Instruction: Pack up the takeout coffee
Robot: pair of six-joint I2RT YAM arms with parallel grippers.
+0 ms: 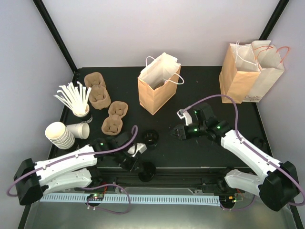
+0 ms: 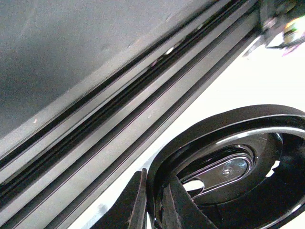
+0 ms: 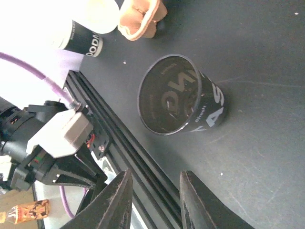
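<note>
Left wrist view: left fingers [image 2: 133,206] pinch the glossy black round plastic lid [image 2: 224,164] by its rim, right fingers [image 3: 116,200] narrowly apart, empty; the lidless printed paper cup [image 1: 151,137], at the lid's twelve o'clock in the top external view, likely needs level capping next.

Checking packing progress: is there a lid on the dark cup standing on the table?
No, the dark cup stands open in the right wrist view, its inside visible.
</note>
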